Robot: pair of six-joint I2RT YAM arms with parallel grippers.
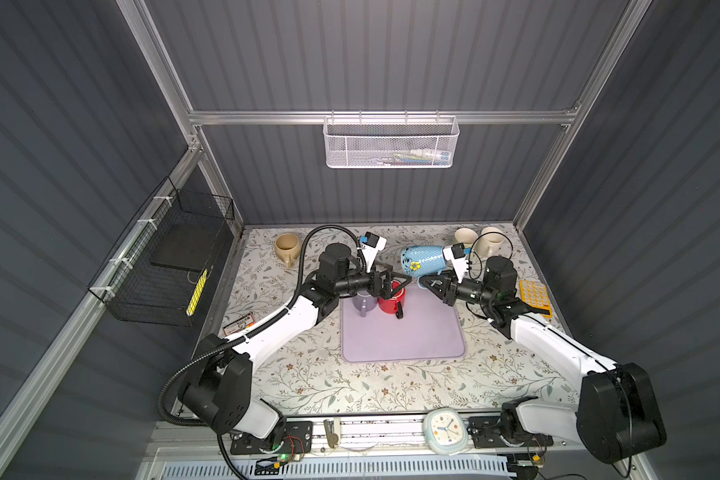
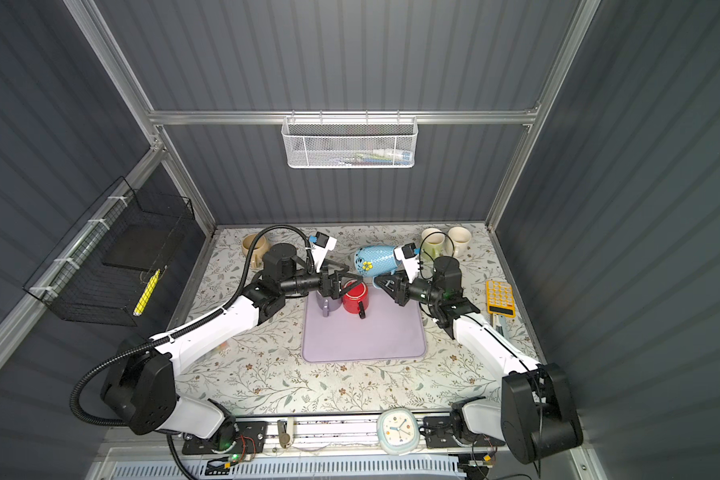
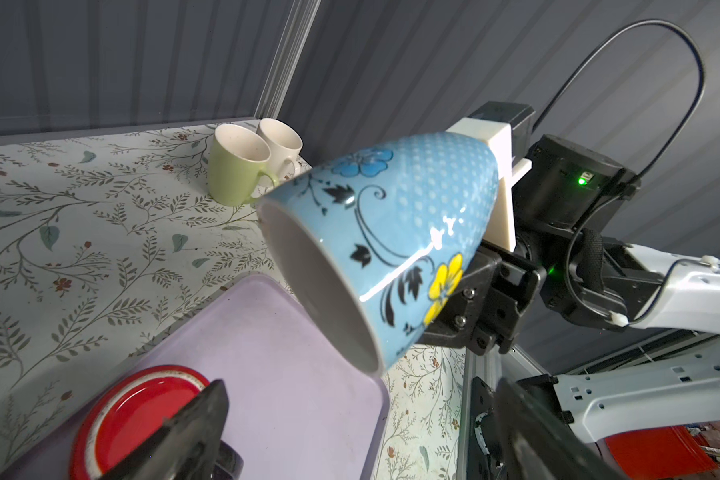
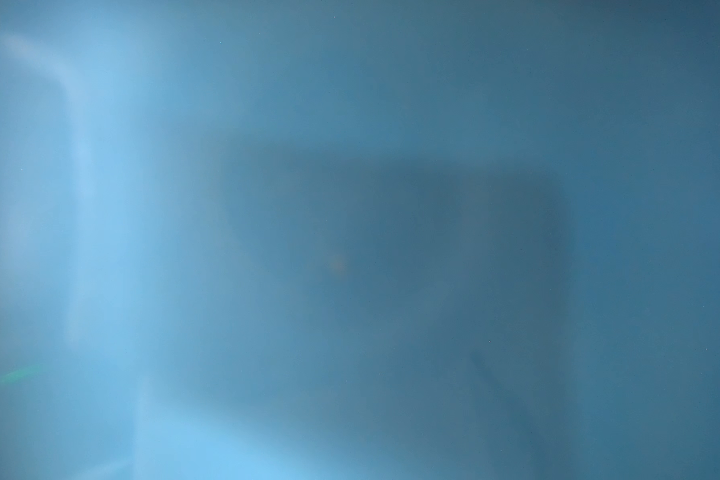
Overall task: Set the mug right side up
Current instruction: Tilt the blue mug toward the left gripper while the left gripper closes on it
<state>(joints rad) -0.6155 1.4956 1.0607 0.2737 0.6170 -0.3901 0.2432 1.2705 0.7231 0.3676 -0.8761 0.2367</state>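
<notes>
**A:** Where is the blue mug (image 1: 422,259) relative to the right gripper (image 1: 427,283)?

**B:** It is in the air over the mat's (image 1: 416,336) far edge, lying on its side. The right gripper is clamped on its underside, where a blue loop of handle shows at the tips. The mouth faces the left gripper (image 1: 395,277) and tips slightly down. The base sits against the right arm's wrist camera, so that view shows only a blue blur.

**A:** And the left gripper?

**B:** Its fingers (image 3: 192,419) are spread wide and hold nothing. It hangs over the red mug (image 1: 393,300), close to the blue mug's rim but apart from it.

**A:** What is the count?

**B:** There are six mugs. One is the blue one. The red and a purple mug (image 1: 362,303) touch on the mat's far left corner. A tan mug (image 1: 287,247) is at the back left. A green mug (image 1: 464,237) and a cream mug (image 1: 489,241) stand together at the back right. There is also one mat, one yellow calculator (image 1: 535,297) near the right wall, and one clock (image 1: 445,430) at the front edge.

**A:** Is there room to move?

**B:** The mat's near half and right side are bare, and so is the table (image 1: 350,386) in front of it.
</notes>
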